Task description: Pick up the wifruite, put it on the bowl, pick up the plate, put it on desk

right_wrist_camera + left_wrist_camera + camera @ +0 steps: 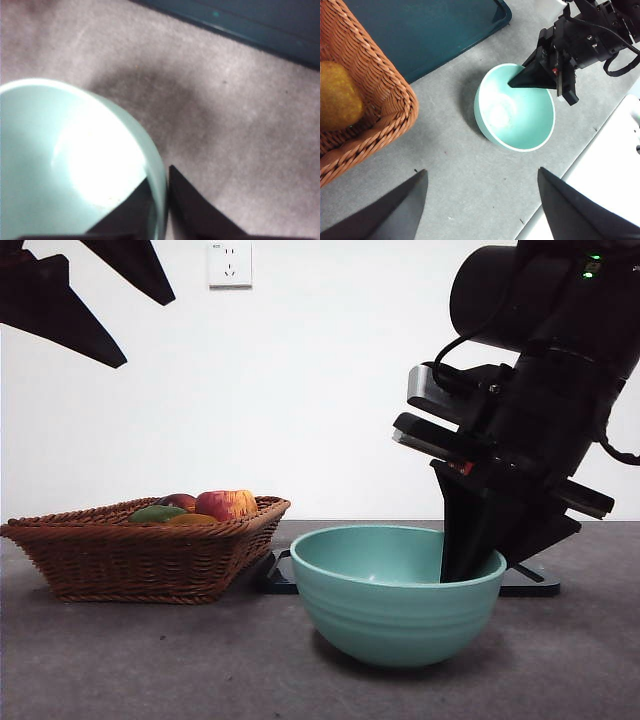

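Note:
The mint-teal bowl (395, 605) (520, 112) (60, 165) stands on the desk (150, 660) in front of the dark teal plate (430, 30) (250, 25). Its inside looks empty. My right gripper (470, 568) (514, 83) (159, 172) reaches down at the bowl's right side. One jaw is inside the rim and one outside, shut on the rim. My left gripper (148, 332) (481, 170) hangs open high at the left, holding nothing. The wifruite is not clearly in view. A dark reddish-brown fruit (180, 501) peeks out of the basket, too hidden to name.
A brown wicker basket (140, 560) (385, 110) stands at the left with a red-yellow apple (226, 505), a green fruit (155, 513) and a yellow-orange fruit (337, 97). A white wall with a socket (229, 262) is behind.

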